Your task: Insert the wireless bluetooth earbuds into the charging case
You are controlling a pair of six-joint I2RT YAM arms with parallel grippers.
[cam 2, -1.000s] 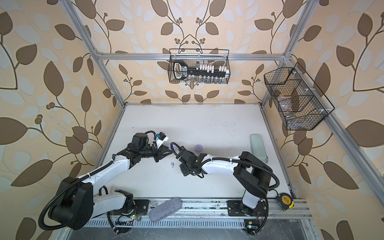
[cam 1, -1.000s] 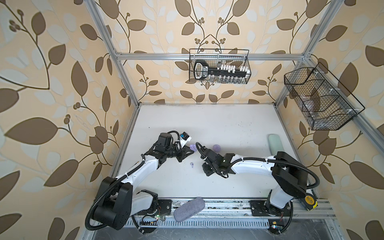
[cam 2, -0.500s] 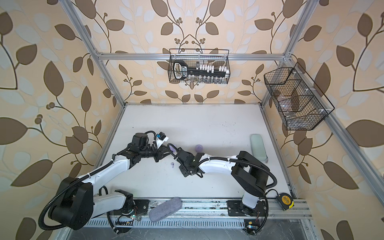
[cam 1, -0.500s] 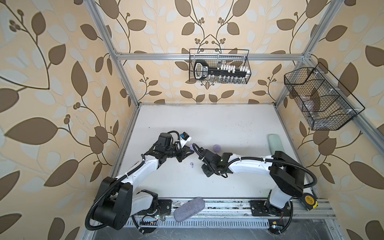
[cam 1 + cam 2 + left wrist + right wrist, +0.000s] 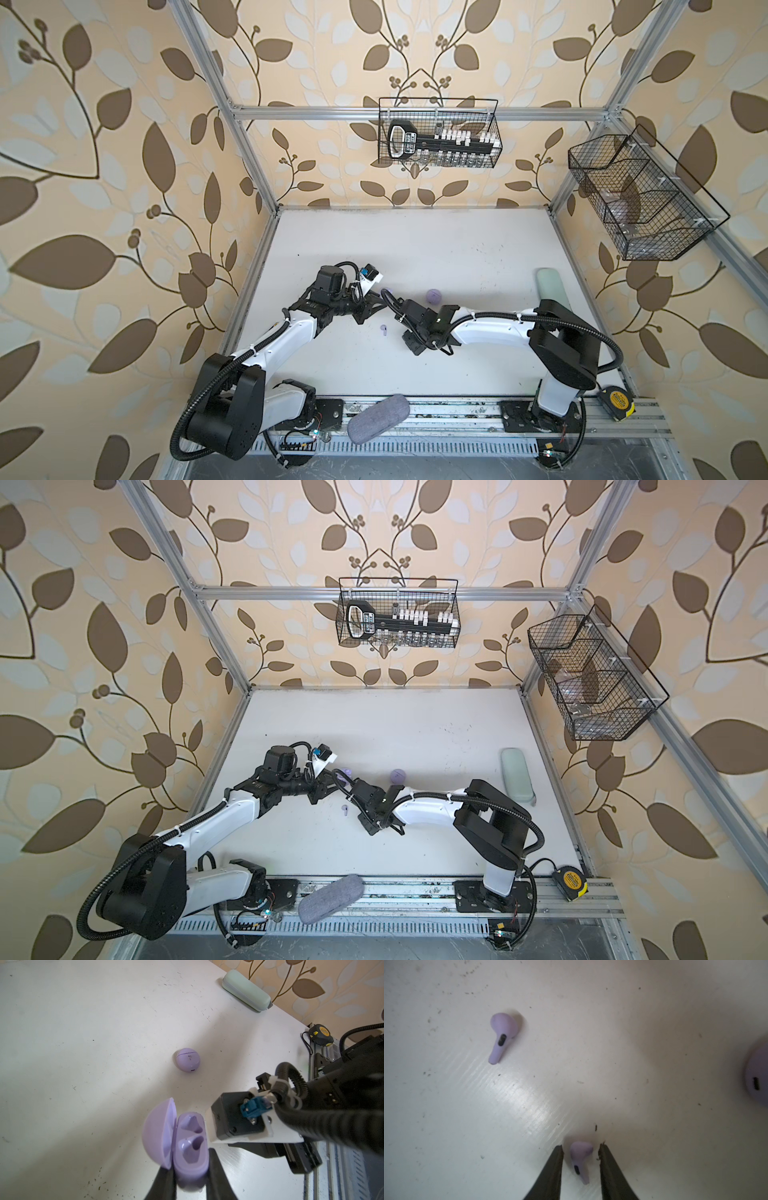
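On the left of the white tabletop (image 5: 415, 249), our left claw (image 5: 188, 1165) is clamped tight on the base of the open charging case (image 5: 187, 1147). Its lid is swung back on the hinge and its 2 moulded wells are in plain sight of the left wrist camera. In a top view the case shows only as a lavender sliver just past the claw tips.

Between the 2 arms, 1 loose earbud (image 5: 383, 329) lies flat on the tabletop, apart from both claws.

Our right claw (image 5: 580, 1151) points down at the tabletop with its fingers (image 5: 554, 1167) set narrowly apart. Another earbud (image 5: 580, 1159) lies between them, head towards the tips, and a thin gap shows on each side of it.

Further right and behind that arm sits a closed case (image 5: 433, 296), round and lavender. A mint case (image 5: 548, 282) lies by the right edge, and a tape measure (image 5: 619, 401) rests on the front rail.
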